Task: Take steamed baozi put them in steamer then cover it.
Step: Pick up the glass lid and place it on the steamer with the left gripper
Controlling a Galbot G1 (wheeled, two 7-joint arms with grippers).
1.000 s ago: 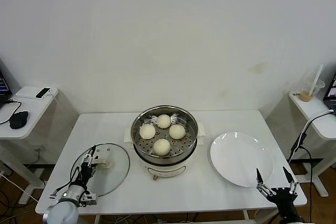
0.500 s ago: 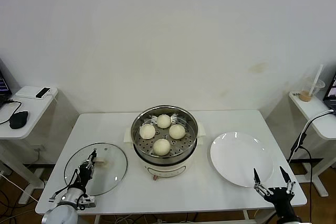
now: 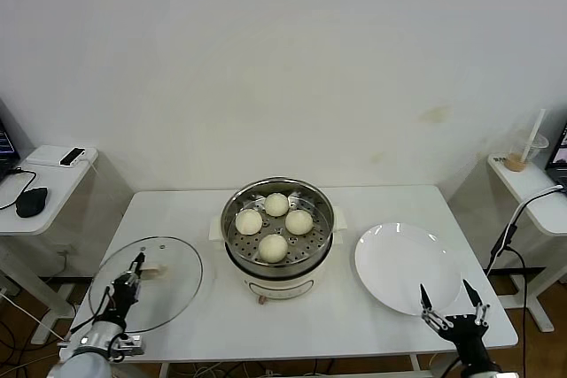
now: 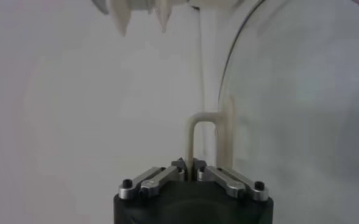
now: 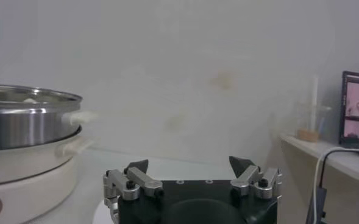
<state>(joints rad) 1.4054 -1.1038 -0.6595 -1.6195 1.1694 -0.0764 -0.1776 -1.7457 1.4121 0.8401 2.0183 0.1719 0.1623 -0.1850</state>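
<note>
The steamer (image 3: 230, 220), a shiny steel pot on a white base, stands at the table's middle with several off-white baozi (image 3: 273, 246) on its perforated tray. It is uncovered. The cover (image 3: 173, 282), a clear glass lid, is at the front left, reaching about to the table's left edge. My left gripper (image 3: 133, 265) is shut on its cream handle (image 3: 153, 267). In the left wrist view the left gripper (image 4: 188, 163) pinches one leg of the handle (image 4: 194, 131), with the cover's glass (image 4: 301, 109) beside it. My right gripper (image 3: 444, 287) is open and holds nothing at the front right, shown also in its wrist view (image 5: 189, 162).
A bare white plate (image 3: 407, 267) lies right of the steamer, just beyond the right gripper. A side table with a mouse (image 3: 32, 201) stands to the left. Another with a cup (image 3: 521, 157) and a cable stands to the right. The right wrist view shows the steamer's wall (image 5: 27, 115).
The left gripper has shut on the cover's handle and the cover has shifted a little leftward, about to the table's left edge. The right gripper has moved slightly to the left.
</note>
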